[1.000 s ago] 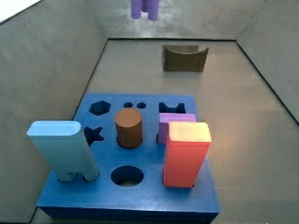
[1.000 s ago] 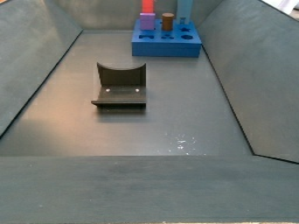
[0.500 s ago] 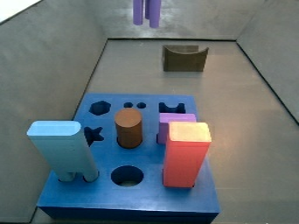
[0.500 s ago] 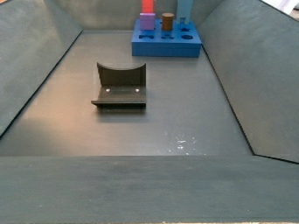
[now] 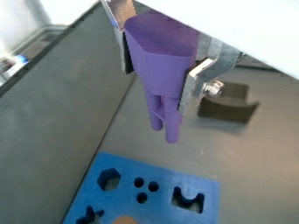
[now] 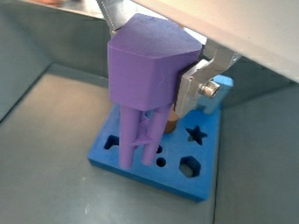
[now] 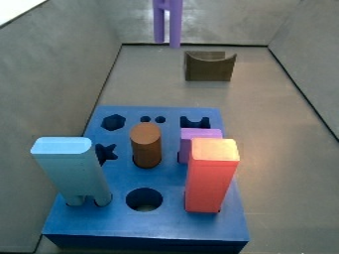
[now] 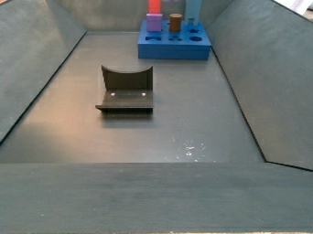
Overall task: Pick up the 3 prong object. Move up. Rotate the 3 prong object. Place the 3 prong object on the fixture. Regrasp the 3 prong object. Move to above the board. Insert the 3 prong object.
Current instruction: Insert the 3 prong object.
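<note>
The gripper (image 5: 158, 57) hangs high over the floor, its jaws clenched on the wide head of the 3 prong object (image 5: 162, 74), whose three slim prongs point down, well clear of everything beneath. In a side view only the lower end of that purple peg (image 7: 166, 20) shows at the top edge, above and just left of the fixture (image 7: 209, 65).

Running left to right under the jaws in a wrist view: the grey side wall, then the blue board (image 5: 140, 192) with its hexagon, small round holes and a notched hole, below the prong tips; then, off to the right and farther back, the dark fixture (image 5: 228, 102).

In another wrist view the board (image 6: 187, 157) sits directly behind the prongs, with a star hole and a brown cylinder (image 6: 173, 118) half hidden by them.

My reading is that the move toward the board is in hand. Next calls for centring the prongs over the matching hole, lobes aligned, before lowering; which hole fits, I cannot tell.
</note>
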Robot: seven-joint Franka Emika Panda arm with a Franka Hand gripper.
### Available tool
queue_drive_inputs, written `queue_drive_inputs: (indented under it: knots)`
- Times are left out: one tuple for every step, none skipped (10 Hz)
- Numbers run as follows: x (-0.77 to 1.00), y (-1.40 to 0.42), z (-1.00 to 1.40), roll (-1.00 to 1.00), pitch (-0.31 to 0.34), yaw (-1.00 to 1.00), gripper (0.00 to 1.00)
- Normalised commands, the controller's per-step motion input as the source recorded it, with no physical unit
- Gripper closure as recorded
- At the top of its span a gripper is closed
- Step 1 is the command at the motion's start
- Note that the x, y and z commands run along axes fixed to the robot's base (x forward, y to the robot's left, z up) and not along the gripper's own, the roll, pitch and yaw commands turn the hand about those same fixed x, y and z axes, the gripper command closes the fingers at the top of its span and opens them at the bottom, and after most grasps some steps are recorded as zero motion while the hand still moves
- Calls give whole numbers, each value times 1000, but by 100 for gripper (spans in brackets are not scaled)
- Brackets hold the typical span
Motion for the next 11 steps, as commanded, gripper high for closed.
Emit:
queue_drive_inputs:
  knots:
    - [0,0,-203,-144,6,-894,100]
    - [0,-46,-160,-173,0,-906,100]
    - [0,-26,-174,-206,29,-869,100]
    - [0,0,-197,-164,136,-826,100]
    - [0,0,-251,-124,144,-849,100]
    - [0,0,-254,-111,124,-929,100]
    - [0,0,-271,-144,116,-877,100]
    - [0,0,-226,-160,124,-806,100]
    - [0,-40,-37,-267,124,-786,100]
    - [0,0,-23,-240,157,-697,100]
    - [0,0,-20,-303,166,-574,100]
